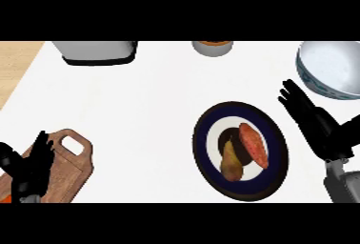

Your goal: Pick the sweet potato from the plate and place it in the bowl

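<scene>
The right robot hand (313, 121) is what's seen closest up, coming in from the lower right with its fingers stretched out straight and close together, nothing held in it. Just to its left the sweet potato (253, 144) is still lying on the plate (205, 143), on the side of the plate nearest that hand, with a pear (231, 162) tucked right against it on the far side, so it looks like the reach is being lined up from the right to keep the pear out of the way. The bowl (330, 69) is parked just beyond the fingertips, up and slightly right, which probably makes for a short carry once the grab is done. Nothing's been picked yet, so the task is judged to be at the approach stage. The left robot hand (32, 159) is left resting well away at the lower left, fingers relaxed and pointing up, over a wooden cutting board (74, 164). Past everything on the white counter (141, 109), a toaster-like appliance (95, 51) and a small jar (212, 47) can be made out at the far edge.
</scene>
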You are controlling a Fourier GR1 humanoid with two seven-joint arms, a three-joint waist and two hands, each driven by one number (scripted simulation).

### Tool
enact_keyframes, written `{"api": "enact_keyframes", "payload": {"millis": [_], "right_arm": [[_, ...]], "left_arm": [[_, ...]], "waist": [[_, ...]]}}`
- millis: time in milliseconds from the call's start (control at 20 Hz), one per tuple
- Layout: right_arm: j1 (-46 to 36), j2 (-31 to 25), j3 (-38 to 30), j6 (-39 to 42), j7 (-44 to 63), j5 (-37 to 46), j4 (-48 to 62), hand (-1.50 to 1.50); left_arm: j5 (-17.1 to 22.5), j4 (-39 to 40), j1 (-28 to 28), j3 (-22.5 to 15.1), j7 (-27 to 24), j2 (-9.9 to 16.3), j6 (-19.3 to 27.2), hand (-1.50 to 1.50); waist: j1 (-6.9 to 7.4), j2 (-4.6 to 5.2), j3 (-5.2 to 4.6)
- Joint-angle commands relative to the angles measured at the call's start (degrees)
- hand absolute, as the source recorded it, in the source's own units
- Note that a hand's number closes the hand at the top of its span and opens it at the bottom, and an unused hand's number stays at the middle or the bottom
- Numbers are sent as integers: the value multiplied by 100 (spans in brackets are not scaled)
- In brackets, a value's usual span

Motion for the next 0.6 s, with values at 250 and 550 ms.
{"api": "enact_keyframes", "payload": {"millis": [250,550], "right_arm": [[-901,629,599,2844,-560,-1687,134,150],[-1094,-31,-438,4214,-2213,-1536,1871,-150]], "left_arm": [[-939,-1051,-1296,-521,-789,744,-407,0],[-1221,-1211,-1584,-912,-720,682,-478,0]], "waist": [[555,341,20],[407,423,-62]]}}
